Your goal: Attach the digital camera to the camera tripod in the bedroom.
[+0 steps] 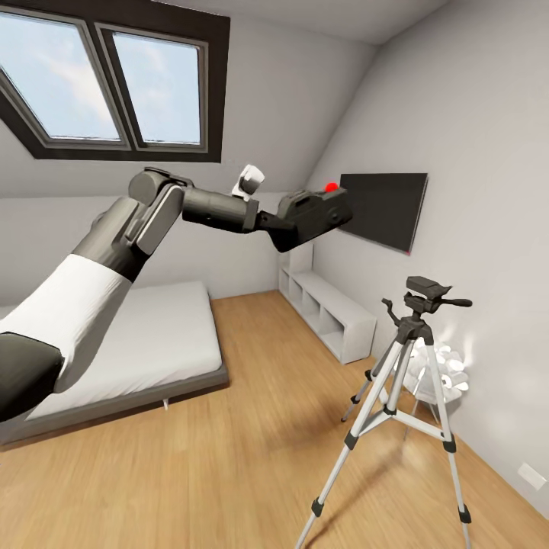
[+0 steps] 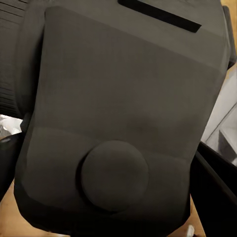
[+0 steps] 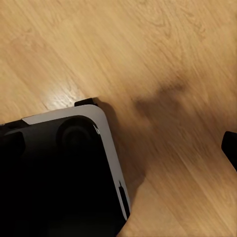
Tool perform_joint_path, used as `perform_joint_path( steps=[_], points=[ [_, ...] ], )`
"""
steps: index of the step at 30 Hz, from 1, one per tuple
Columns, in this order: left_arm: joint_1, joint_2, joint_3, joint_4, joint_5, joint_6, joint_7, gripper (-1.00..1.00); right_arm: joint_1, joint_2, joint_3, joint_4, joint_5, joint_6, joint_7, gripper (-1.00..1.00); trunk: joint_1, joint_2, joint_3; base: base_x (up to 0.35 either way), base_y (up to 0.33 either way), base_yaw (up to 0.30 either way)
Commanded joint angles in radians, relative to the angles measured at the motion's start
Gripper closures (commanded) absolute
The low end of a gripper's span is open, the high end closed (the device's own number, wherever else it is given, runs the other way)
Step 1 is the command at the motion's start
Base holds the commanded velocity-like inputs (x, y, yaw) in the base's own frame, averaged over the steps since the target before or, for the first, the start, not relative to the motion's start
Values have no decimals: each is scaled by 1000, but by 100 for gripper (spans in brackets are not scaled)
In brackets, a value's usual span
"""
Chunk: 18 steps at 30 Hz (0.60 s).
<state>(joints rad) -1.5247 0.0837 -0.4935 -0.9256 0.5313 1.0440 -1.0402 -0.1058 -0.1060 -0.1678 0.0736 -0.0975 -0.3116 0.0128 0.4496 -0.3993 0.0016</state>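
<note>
My left arm reaches out at chest height, and its gripper (image 1: 296, 219) is shut on the black digital camera (image 1: 324, 207), whose red button (image 1: 330, 187) faces up. The camera hangs in the air, up and to the left of the camera tripod (image 1: 402, 381). The tripod stands on the wood floor at the right, silver legs spread, its black pan head (image 1: 427, 293) bare, with the handle pointing right. In the left wrist view the camera's dark body (image 2: 123, 108) with a round knob (image 2: 114, 175) sits right against the lens. The right wrist view has one dark fingertip (image 3: 230, 147) at the frame's edge.
A grey-framed bed (image 1: 152, 343) lies at the left, under the skylight (image 1: 107, 76). Along the right wall are white cube shelves (image 1: 328, 313), a wall TV (image 1: 385, 206) and, behind the tripod, a white petal lamp (image 1: 444, 374). In the right wrist view, my base corner (image 3: 59, 168) rests on the floor.
</note>
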Motion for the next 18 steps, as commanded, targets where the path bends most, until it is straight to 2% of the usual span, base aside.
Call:
perform_joint_path(
  steps=[1, 2, 5, 13, 18],
  points=[
    [0, 3, -5, -12, 1, 3, -2, 100, -2, 0, 1, 5, -10, -8, 3, -100, 0, -1, 0, 0, 0, 0],
    [4, 13, -26, -70, 1, 3, -3, 100, -2, 0, 1, 5, -10, -8, 3, -100, 0, -1, 0, 0, 0, 0],
    [6, 16, -44, -105, 1, 3, -3, 100, -2, 0, 1, 5, -10, -8, 3, -100, 0, -1, 0, 0, 0, 0],
    [6, 22, -75, -138, 1, 3, -3, 100, -2, 0, 1, 5, -10, -8, 3, -100, 0, -1, 0, 0, -5, 0],
    [6, 33, -78, -142, 1, 3, -3, 100, -2, 0, 1, 5, -10, -8, 3, -100, 0, -1, 0, 0, -149, 0]
  ],
)
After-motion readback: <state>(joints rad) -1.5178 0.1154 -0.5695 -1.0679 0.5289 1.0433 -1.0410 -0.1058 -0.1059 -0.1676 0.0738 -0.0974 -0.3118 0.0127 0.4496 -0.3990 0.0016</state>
